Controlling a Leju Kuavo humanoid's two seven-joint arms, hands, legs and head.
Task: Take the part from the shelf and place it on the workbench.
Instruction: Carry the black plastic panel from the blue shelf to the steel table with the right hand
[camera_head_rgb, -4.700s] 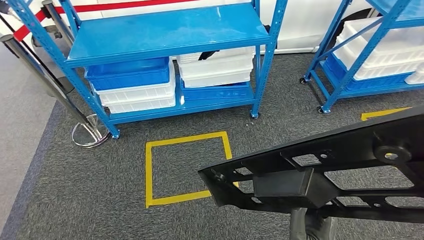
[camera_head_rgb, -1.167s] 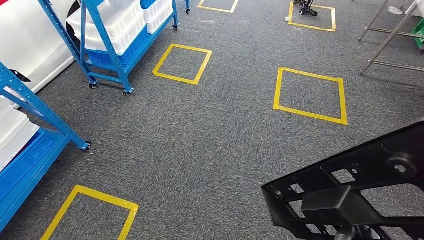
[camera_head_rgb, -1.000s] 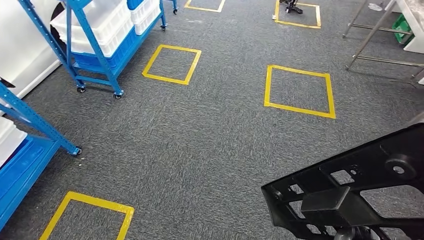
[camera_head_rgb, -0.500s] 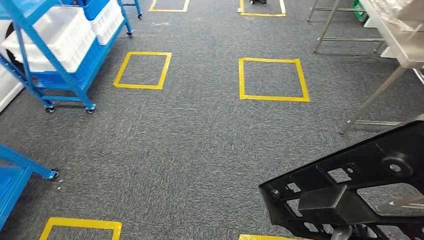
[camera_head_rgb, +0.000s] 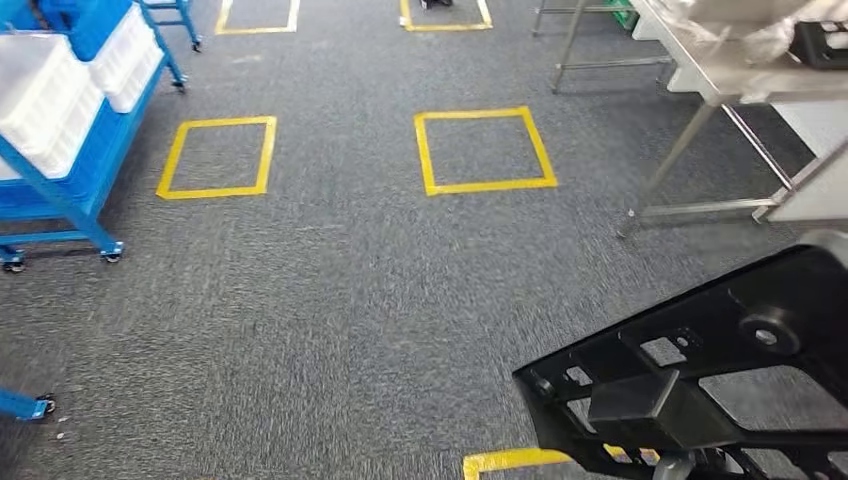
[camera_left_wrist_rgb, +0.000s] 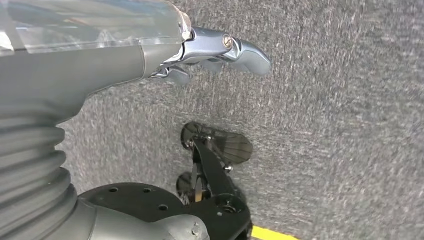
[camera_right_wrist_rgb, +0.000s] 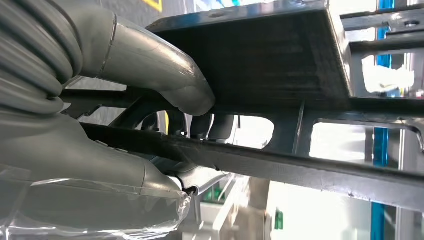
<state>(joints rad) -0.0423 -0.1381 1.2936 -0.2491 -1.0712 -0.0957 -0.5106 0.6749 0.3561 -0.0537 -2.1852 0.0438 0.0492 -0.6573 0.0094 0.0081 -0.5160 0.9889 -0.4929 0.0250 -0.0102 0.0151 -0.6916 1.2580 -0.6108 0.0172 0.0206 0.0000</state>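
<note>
One black lattice part fills the near lower right of the head view, carried tilted in front of the robot, its right end higher, apparently for the walk; the right hand wraps its thumb and fingers around a bar of it. The left hand hangs over the carpet, fingers loosely extended and holding nothing. Farther off, beyond yellow floor squares, the steel bench stands at upper right, probably where the part goes.

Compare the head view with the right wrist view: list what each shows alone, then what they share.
Head view alone: a blue wheeled shelf rack of white bins, and a steel-legged workbench.
Right wrist view alone: the clear plastic film on the right hand.
Shared: the black plastic lattice-frame part, the right hand's grey thumb, and grey carpet with yellow tape.
</note>
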